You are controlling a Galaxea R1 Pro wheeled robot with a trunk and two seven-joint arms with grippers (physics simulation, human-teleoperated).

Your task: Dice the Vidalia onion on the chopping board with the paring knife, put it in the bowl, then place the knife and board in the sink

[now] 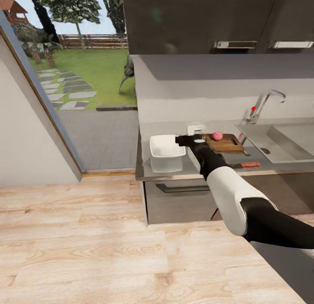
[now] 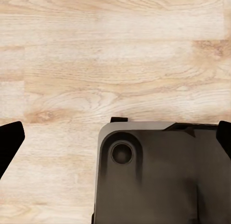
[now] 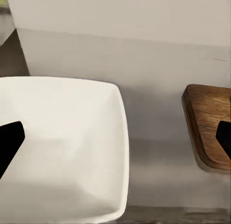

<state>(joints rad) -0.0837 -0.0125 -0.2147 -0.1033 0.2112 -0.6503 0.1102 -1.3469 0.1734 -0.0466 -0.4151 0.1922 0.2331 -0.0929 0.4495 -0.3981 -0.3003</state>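
The pinkish-red Vidalia onion (image 1: 217, 135) rests on the dark brown chopping board (image 1: 226, 144), whose rounded end (image 3: 209, 130) also appears in the right wrist view. On the grey countertop (image 1: 192, 169), the white squarish bowl (image 1: 165, 152) (image 3: 62, 142) stands left of the board. The paring knife (image 1: 246, 165) with its red-orange handle lies near the counter's front edge, in front of the board. My right gripper (image 1: 187, 140) (image 3: 115, 142) hovers open above the gap between bowl and board, holding nothing. My left gripper (image 2: 115, 137) is open over the wooden floor. The sink (image 1: 283, 142) lies right of the board.
The chrome tap (image 1: 261, 104) with a red knob stands behind the sink. Dark wall cabinets (image 1: 200, 20) hang above the counter. A glass opening to the garden (image 1: 87, 73) is at the left. My dark grey base (image 2: 159, 176) sits below the left gripper.
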